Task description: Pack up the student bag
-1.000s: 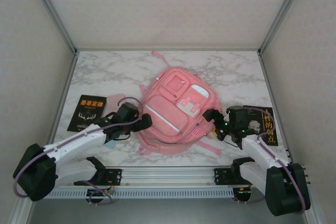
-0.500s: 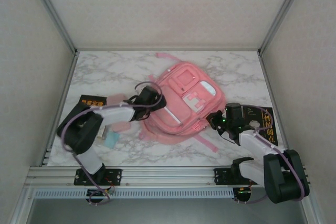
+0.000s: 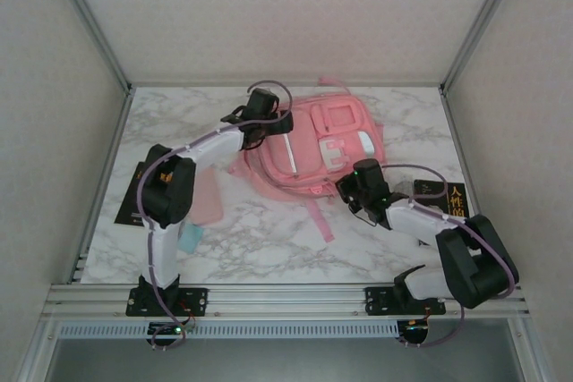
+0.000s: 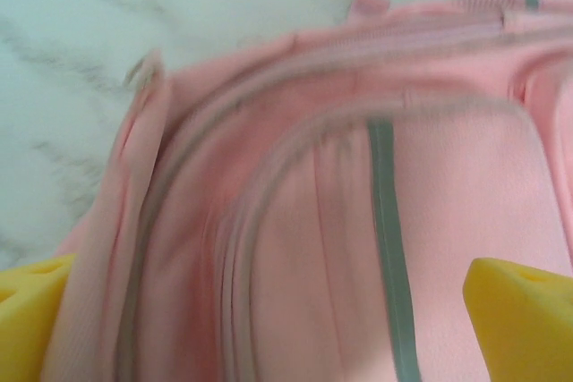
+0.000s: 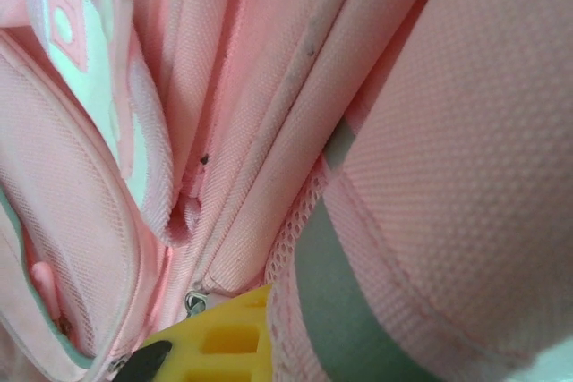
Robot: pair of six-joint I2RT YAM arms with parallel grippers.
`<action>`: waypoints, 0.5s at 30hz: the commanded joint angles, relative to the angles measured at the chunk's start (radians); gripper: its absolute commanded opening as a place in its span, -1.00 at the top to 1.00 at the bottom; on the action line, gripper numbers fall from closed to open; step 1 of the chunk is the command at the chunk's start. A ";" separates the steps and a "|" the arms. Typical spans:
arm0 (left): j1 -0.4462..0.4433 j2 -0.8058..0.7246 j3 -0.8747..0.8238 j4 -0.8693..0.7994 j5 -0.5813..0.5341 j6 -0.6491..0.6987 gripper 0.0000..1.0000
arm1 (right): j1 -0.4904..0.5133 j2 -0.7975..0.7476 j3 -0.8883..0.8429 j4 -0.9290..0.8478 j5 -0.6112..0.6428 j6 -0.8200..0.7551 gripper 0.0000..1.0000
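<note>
Student bag (image 3: pixel 322 145) slid back | left gripper (image 3: pixel 267 128) agape over its left edge — right gripper (image 3: pixel 345 187) clamped on near edge

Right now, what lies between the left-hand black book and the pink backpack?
A small flat pink pouch lies there on the marble table; the top view shows it.

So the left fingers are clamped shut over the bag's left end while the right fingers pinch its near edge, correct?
Not quite: the left fingers stand wide open over the student bag, gripping nothing. The left wrist view shows their yellow tips far apart. The right fingers do pinch its near edge.
</note>
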 commanded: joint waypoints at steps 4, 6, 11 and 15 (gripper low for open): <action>-0.120 -0.323 -0.134 -0.278 -0.091 0.083 -1.00 | 0.028 0.128 0.172 0.141 0.001 0.103 1.00; -0.123 -0.376 -0.180 -0.315 -0.090 0.050 -1.00 | 0.027 0.161 0.184 0.181 0.001 0.128 1.00; -0.194 -0.450 -0.309 -0.273 -0.013 -0.055 -1.00 | 0.031 0.244 0.226 0.277 -0.021 0.175 1.00; -0.268 -0.426 -0.411 -0.143 0.031 -0.165 -0.84 | 0.033 0.318 0.264 0.368 -0.081 0.223 1.00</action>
